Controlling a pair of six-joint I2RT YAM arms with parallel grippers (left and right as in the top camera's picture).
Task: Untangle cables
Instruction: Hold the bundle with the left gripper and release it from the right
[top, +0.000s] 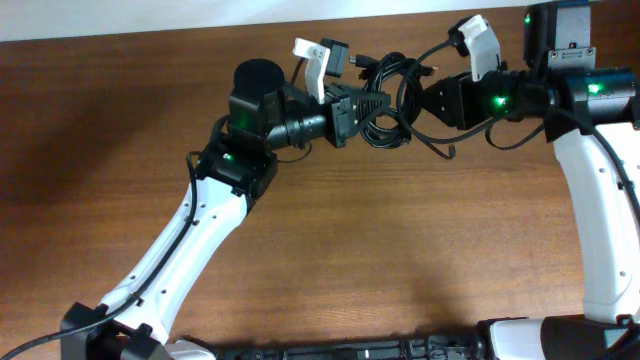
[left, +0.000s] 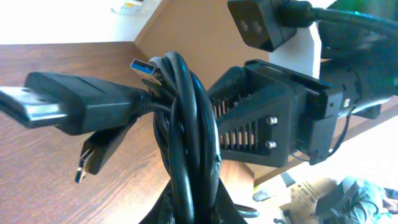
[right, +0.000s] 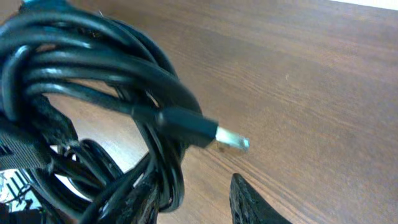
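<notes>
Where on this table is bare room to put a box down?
Free: the bare table between the left arm and right arm, in front of the cables; also the wood left of the left arm. Crowded: the far middle, where left gripper and right gripper meet at the cables.

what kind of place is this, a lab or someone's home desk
Probably a robotics lab bench: a white robot arm and a second arm work at a wooden table on tangled black cables, and what looks like a cardboard box sits beyond the table edge.
</notes>
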